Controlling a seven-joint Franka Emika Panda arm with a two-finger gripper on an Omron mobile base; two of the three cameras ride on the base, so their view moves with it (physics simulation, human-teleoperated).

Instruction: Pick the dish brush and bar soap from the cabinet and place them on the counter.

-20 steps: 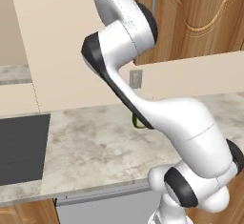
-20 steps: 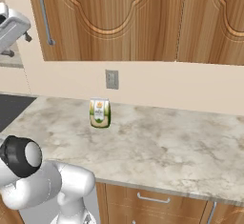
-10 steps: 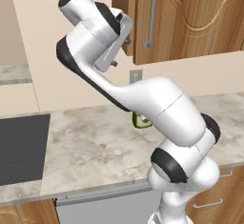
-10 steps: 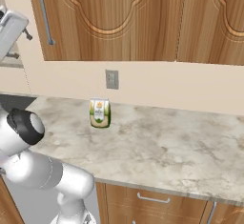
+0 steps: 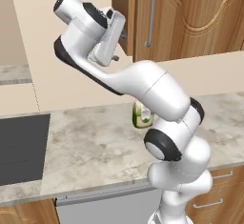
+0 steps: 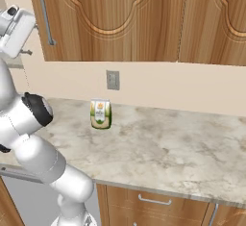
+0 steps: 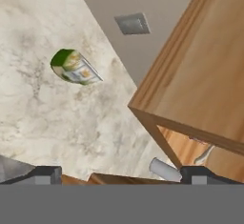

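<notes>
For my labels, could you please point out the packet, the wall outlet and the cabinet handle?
packet (image 6: 101,114), right base view, front face.
outlet (image 6: 113,80), right base view, plate centre.
handle (image 5: 151,13), left base view, mid-bar.

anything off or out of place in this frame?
Nothing spilled or damaged. The green-and-orange packet stands upright on the counter. The cabinet door nearest the arm is ajar, with the gripper open and empty beside its edge. In the hand view, something pale shows just inside the cabinet, too small to identify.

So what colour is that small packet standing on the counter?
Green and white packet with an orange mark, clearest in right base view.
</notes>
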